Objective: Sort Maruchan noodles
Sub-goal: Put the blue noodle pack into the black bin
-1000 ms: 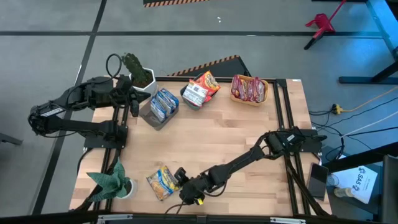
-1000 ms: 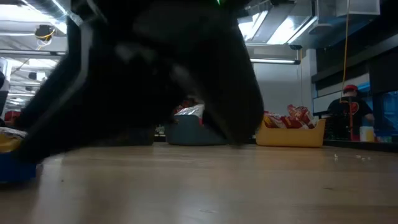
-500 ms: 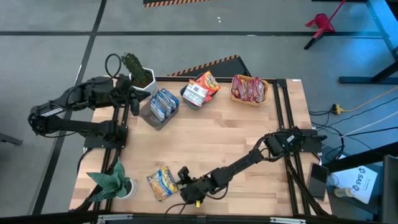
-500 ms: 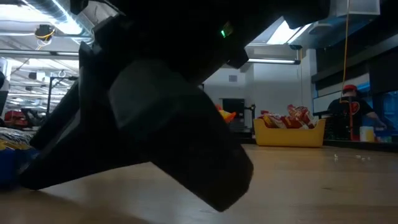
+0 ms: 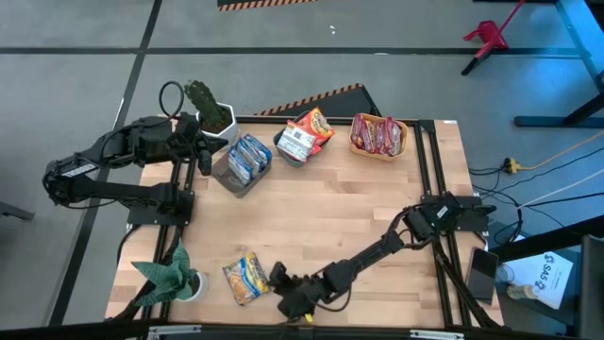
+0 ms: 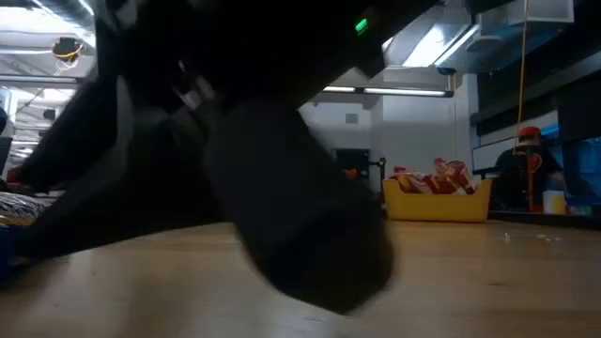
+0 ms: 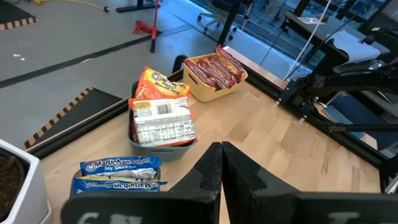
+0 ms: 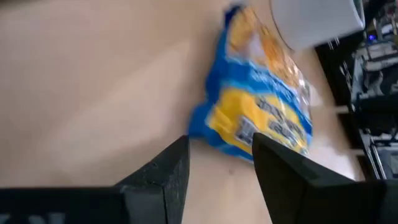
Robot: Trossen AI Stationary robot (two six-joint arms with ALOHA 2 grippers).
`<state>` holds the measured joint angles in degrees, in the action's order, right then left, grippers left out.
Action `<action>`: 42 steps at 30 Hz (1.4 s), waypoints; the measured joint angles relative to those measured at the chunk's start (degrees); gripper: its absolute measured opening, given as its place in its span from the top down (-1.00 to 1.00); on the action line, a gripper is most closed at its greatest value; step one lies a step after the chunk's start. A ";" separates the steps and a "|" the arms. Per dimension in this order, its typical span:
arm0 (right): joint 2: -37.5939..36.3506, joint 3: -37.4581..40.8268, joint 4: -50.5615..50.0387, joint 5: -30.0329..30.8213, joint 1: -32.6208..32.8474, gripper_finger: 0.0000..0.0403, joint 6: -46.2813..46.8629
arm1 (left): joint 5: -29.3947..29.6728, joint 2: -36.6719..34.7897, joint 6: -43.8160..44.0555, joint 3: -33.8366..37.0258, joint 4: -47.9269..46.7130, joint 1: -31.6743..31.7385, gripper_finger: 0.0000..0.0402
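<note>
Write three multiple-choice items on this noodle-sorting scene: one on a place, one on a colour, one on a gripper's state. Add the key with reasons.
1. Where is the right gripper?
A. beside the loose blue-and-yellow packet
B. over the yellow bin
C. by the potted plant

2. What colour are the packets in the yellow bin?
A. blue
B. silver
C. red

3. How is the left gripper?
A. wide open
B. shut, empty
C. shut on a packet

Key: 1 A, its fingers frame that packet in the right wrist view; 2 C, red packets fill it; 3 B, fingers meet with nothing between.
</note>
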<state>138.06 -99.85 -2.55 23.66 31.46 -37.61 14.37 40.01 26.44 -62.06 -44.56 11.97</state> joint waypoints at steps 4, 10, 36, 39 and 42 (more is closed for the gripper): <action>0.45 0.03 3.25 -3.07 -0.87 0.19 -0.51 | 0.00 0.00 -0.02 0.00 0.01 0.00 1.00; 1.84 0.07 7.41 -6.47 -0.53 0.19 -1.48 | 0.00 0.00 -0.02 0.00 0.00 0.00 1.00; 1.90 -1.31 8.47 -14.12 -1.32 0.19 -23.91 | 0.13 0.11 0.30 0.00 0.02 0.00 1.00; 2.05 -1.29 8.07 -14.91 -2.33 0.19 -23.85 | 0.15 0.11 0.36 0.00 0.01 -0.01 1.00; 2.34 -1.33 8.66 -17.85 -3.01 0.19 -23.70 | 0.17 0.11 0.44 0.00 0.02 -0.01 1.00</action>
<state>140.40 -101.19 6.11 5.82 28.45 -61.31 14.55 40.12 26.87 -62.06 -44.53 11.95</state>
